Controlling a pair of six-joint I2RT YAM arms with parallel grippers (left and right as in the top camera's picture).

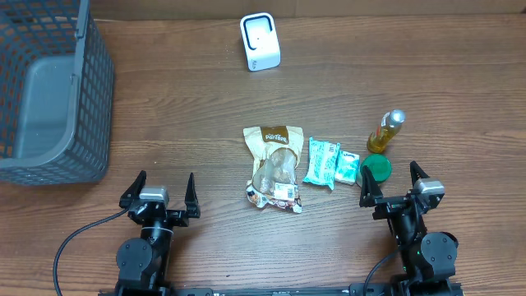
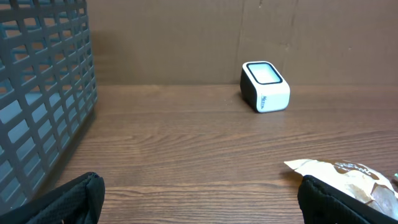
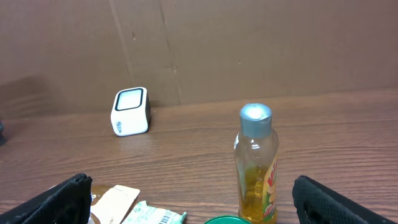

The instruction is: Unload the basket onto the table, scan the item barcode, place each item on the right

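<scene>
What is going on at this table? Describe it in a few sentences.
Nothing is held yet. The left gripper and right gripper are open and empty at the near edge. A snack bag, small packets, a bottle and a green lid sit mid-table; the white scanner stands at the far side, a basket at the left.

A brown wooden table (image 1: 189, 107) carries a paper snack bag (image 1: 275, 164) lying flat near its middle. Well beyond the bag stands a white scanner (image 1: 260, 42), and far to the bag's left sits a grey mesh basket (image 1: 94, 90). Just right of the bag lie two teal packets (image 1: 321, 162), farther right a green round tub (image 1: 378, 169) and an upright yellow bottle (image 1: 386, 131)
</scene>
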